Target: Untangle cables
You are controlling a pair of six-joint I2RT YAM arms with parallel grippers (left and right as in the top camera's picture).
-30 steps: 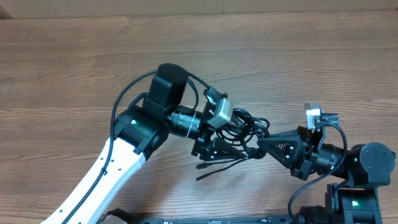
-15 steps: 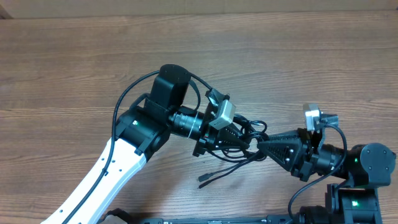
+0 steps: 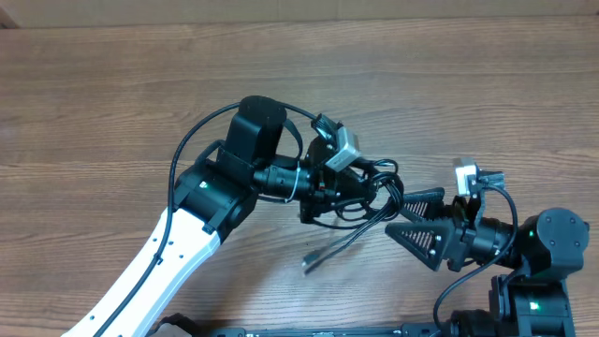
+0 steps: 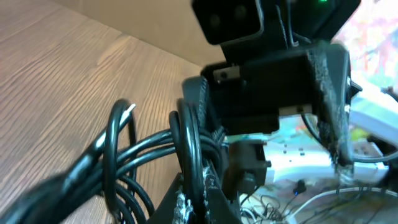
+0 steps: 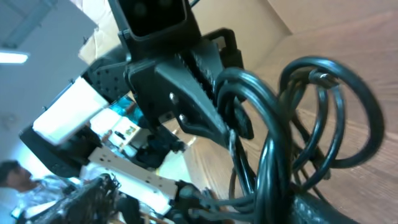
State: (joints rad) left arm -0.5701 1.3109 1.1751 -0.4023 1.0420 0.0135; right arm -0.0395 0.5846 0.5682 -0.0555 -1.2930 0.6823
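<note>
Left gripper [image 3: 356, 192]: jaws clamped on the tangle of thin black rubbery cables [image 3: 386, 187] over the middle of the brown wood-grain tabletop [image 3: 112, 94]. Right gripper [image 3: 398, 217]: jaws apart, just right of it. Looks light, floppy and springy, so I'd grab one loose strand near its plug.

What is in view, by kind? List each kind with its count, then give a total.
grippers: 2, the left gripper and the right gripper
cable bundle: 1, black, its separate cords too tangled to count
table: 1, wooden
total: 4
</note>
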